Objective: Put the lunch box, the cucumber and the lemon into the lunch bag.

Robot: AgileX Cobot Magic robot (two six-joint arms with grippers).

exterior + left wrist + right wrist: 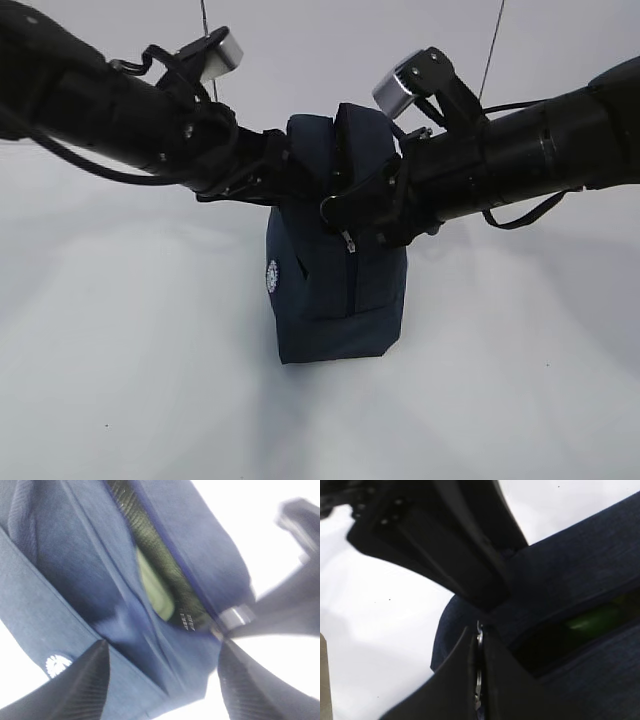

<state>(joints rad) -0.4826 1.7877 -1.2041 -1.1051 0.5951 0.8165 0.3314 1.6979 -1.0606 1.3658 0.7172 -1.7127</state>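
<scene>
The navy lunch bag (335, 300) stands upright on the white table, its top zipper partly open. In the left wrist view the bag (75, 580) shows the lunch box's pale green lid (155, 587) inside the opening. My left gripper (160, 680) is open, its fingers (85, 680) straddling the bag's end; in the exterior view it (285, 172) is at the bag's top left. My right gripper (479, 670) is shut on the metal ring pull (479, 645), at the bag's top front (345, 212). A glossy green shape (592, 620) shows inside. The lemon is hidden.
The white table (120, 380) surrounds the bag. Both black arms meet over the bag's top, close to each other; the left gripper's body (445, 545) fills the top of the right wrist view. The bag's round white logo (272, 276) faces left.
</scene>
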